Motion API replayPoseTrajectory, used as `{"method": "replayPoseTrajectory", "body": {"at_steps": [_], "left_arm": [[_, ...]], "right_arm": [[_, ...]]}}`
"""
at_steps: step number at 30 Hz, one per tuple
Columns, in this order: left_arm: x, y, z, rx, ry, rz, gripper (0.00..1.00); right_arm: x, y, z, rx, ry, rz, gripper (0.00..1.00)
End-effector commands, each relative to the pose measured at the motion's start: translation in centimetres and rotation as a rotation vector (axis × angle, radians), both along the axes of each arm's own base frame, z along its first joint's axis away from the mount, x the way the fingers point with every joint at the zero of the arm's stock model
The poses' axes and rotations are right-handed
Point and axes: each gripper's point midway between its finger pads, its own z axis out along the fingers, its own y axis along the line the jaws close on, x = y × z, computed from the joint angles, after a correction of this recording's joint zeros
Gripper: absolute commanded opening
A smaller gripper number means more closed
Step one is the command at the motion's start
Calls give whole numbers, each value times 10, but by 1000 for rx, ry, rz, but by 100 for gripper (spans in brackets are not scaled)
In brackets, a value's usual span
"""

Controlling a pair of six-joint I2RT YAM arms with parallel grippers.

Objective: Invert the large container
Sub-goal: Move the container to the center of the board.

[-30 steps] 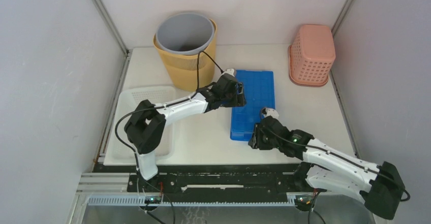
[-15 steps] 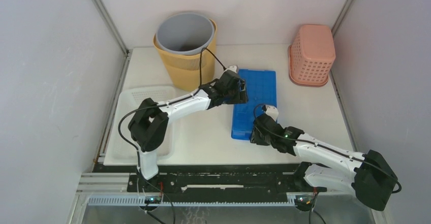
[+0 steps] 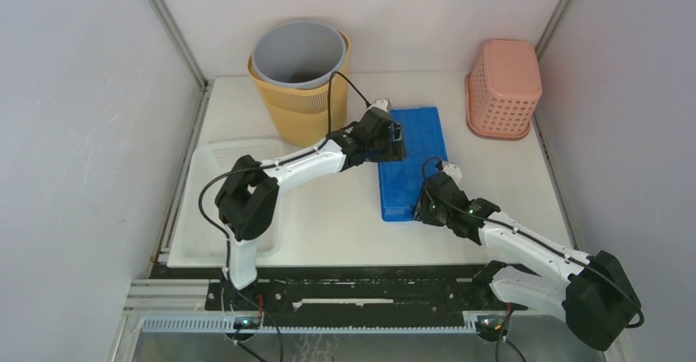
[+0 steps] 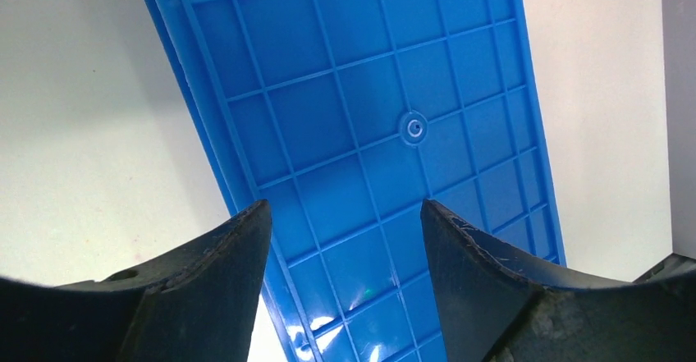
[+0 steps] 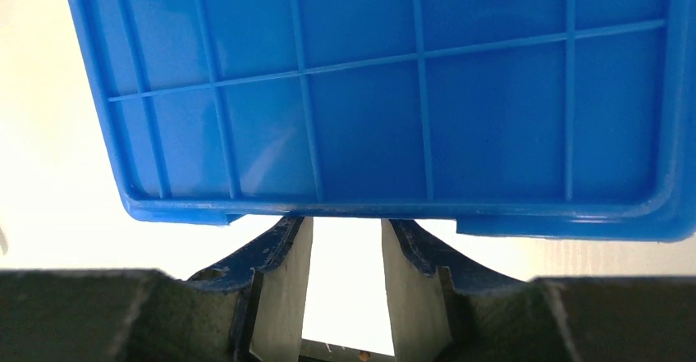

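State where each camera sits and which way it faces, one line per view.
Top external: high behind the arm bases, looking down on the white table and blue ribbed plastic crate; both arms, left claw, right claw show.
Left wrist: above the crate, looking down its ribbed face; own two fingers show.
Right wrist: low at the crate's near end, facing it; own fingers show.
Shared: all three see the crate.

Bright, even, diffuse light; soft shadows; small glare patches on blue tray (image 4: 361, 157); wrist foregrounds soft.
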Motion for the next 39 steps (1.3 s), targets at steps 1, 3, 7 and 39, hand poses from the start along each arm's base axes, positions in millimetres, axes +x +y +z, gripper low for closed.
{"method": "replayPoseTrajectory", "body": {"at_steps": [1,3,7,39], "left_arm": [[16,3,24,-18,-53,-1,73],[18,11,28,-16,-63,16,76],[22,31,30,-2,-69,53,83],[91,-24,19,-175,-83,-8,100]], "right_arm": [[13,6,15,38,-65,21,44],[13,7,14,37,-60,24,44],[13,9,14,47,-58,31,44],[62,2,10,95,-32,-28,44]]}}
